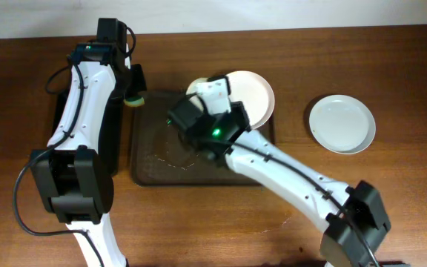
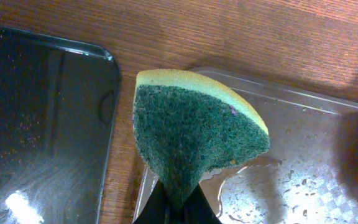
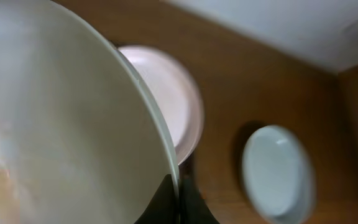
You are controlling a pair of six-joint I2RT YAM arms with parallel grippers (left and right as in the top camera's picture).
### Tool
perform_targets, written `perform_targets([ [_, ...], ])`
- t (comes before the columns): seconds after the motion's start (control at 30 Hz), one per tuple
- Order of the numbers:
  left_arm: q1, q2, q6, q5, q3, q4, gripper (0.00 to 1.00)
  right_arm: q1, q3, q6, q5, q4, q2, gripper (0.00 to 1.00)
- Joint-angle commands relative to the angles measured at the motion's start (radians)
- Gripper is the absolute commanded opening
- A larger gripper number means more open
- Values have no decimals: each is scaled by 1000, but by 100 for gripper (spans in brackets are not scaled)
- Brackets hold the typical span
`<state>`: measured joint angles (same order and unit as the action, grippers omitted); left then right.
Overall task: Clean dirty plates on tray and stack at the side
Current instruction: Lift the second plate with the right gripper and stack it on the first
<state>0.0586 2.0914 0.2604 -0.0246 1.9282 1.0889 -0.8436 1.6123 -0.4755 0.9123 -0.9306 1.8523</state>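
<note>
Wooden tabletop (image 1: 391, 59) ran under everything. At the left, a black tray (image 1: 116, 137) lay mostly hidden beneath the left arm. The left gripper (image 2: 174, 205) pinched a green-and-yellow sponge (image 2: 191, 130) above the brown tray (image 1: 154, 159) at its left rim. Mid-table, the right gripper (image 3: 179, 199), bent low across that tray, clamped the rim of a tilted plate (image 3: 61, 124), blurred and cropped. A second plate (image 1: 256, 95) lay behind. A third plate (image 1: 342, 124) sat on bare wood, rightward.

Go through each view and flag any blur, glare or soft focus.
Overhead: evenly lit and sharp except for the motion-blurred right gripper, faint wet sheen on the tray. Left wrist: sponge crisp, white glare patch low on the black tray. Right wrist: the held plate is close and badly blurred; the far plate is soft too.
</note>
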Motion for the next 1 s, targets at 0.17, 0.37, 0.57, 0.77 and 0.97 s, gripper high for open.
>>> perform_targets([
  [0.17, -3, 4, -16, 10, 3, 0, 2, -204, 16, 5, 681, 80, -10, 4],
  [0.37, -3, 4, -16, 10, 3, 0, 2, -208, 16, 4, 609, 68, -10, 4],
  [0.57, -3, 4, -16, 10, 3, 0, 2, 64, 16, -51, -358, -28, -29, 4],
  [0.77, -3, 7, -16, 10, 3, 0, 2, 587, 16, 79, -996, -74, -100, 4],
  [0.97, -3, 22, -16, 10, 3, 0, 2, 1128, 3, 80, -929, -174, -90, 4],
])
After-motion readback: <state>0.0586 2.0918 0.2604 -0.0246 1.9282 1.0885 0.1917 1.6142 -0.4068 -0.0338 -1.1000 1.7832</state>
